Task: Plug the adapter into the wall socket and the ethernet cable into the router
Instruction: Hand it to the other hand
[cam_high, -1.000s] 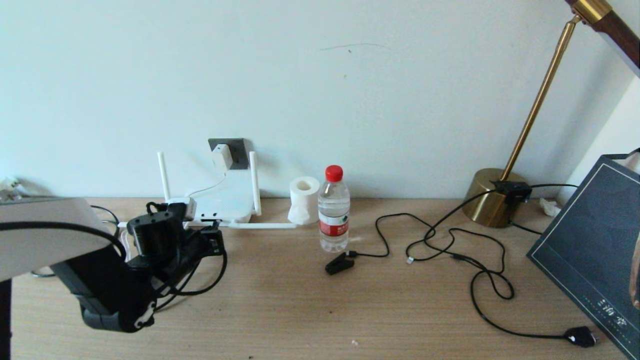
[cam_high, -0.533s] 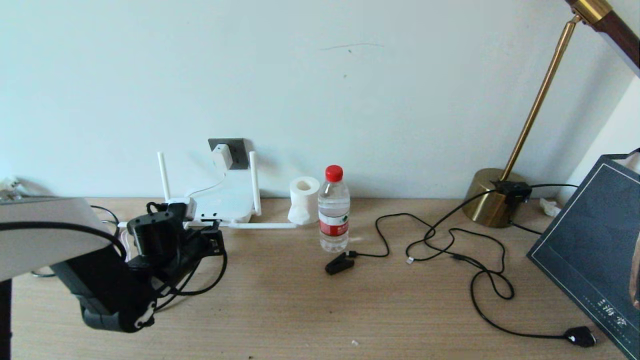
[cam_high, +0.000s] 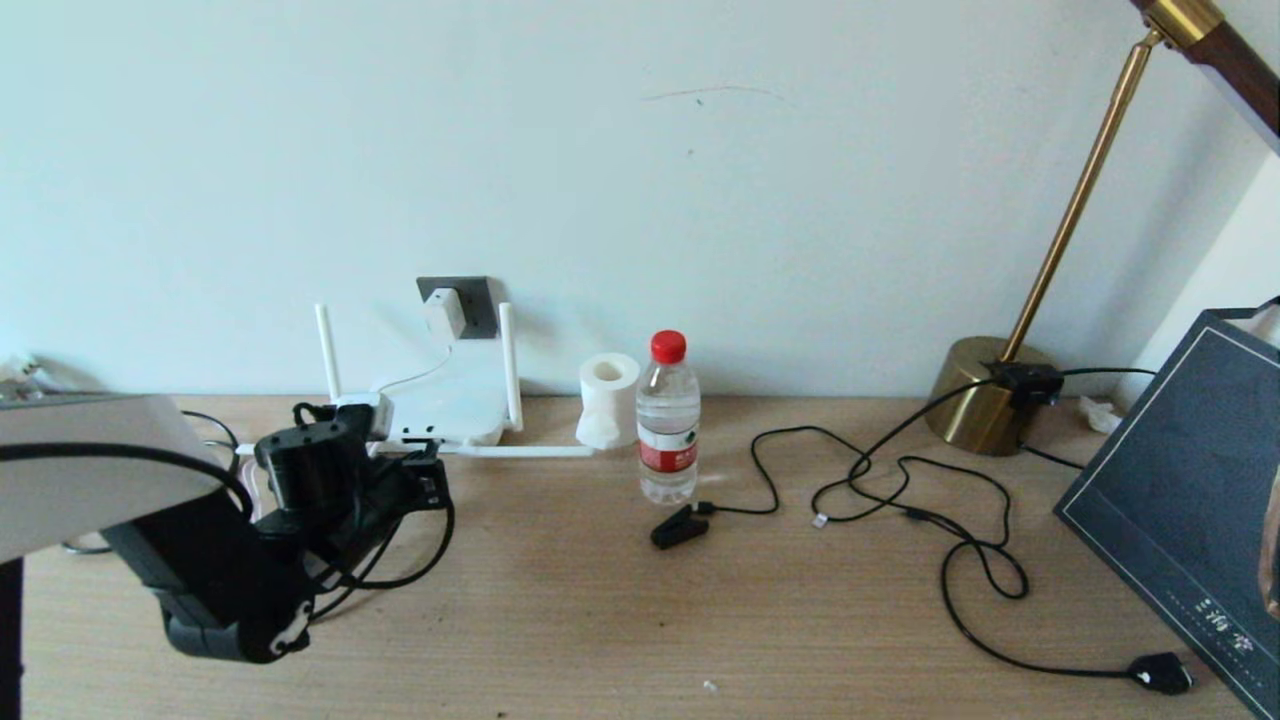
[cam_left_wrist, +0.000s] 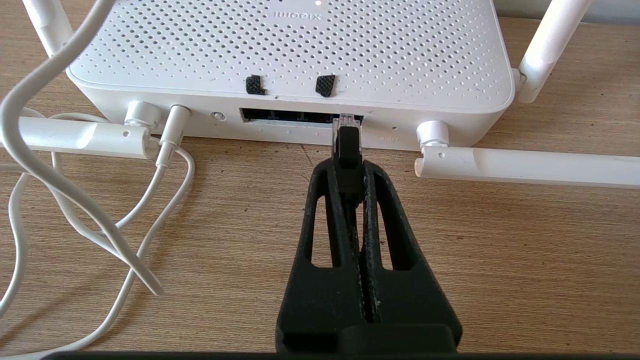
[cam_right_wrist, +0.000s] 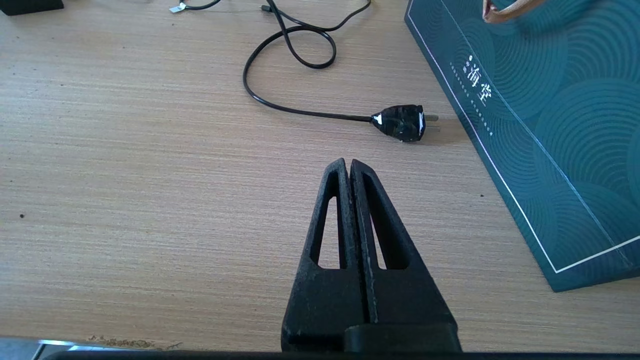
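Observation:
The white adapter (cam_high: 443, 312) sits plugged in the dark grey wall socket (cam_high: 474, 300), its thin white cord running down to the router (cam_high: 447, 407). My left gripper (cam_left_wrist: 348, 167) is shut on the ethernet cable (cam_left_wrist: 347, 148), holding its black boot. The clear tip touches the right end of the dark port row (cam_left_wrist: 300, 116) on the router (cam_left_wrist: 300, 50); how far it is in cannot be told. In the head view the left gripper (cam_high: 428, 478) sits just in front of the router. My right gripper (cam_right_wrist: 347, 165) is shut and empty above bare table, out of the head view.
A water bottle (cam_high: 668, 418) and a paper roll (cam_high: 608, 400) stand right of the router. A black clip (cam_high: 679, 526) on thin wire, a looped black cable with a chunky plug (cam_high: 1163, 673), a brass lamp base (cam_high: 985, 395) and a dark box (cam_high: 1185, 490) lie to the right. White cords (cam_left_wrist: 100, 210) lie beside the router.

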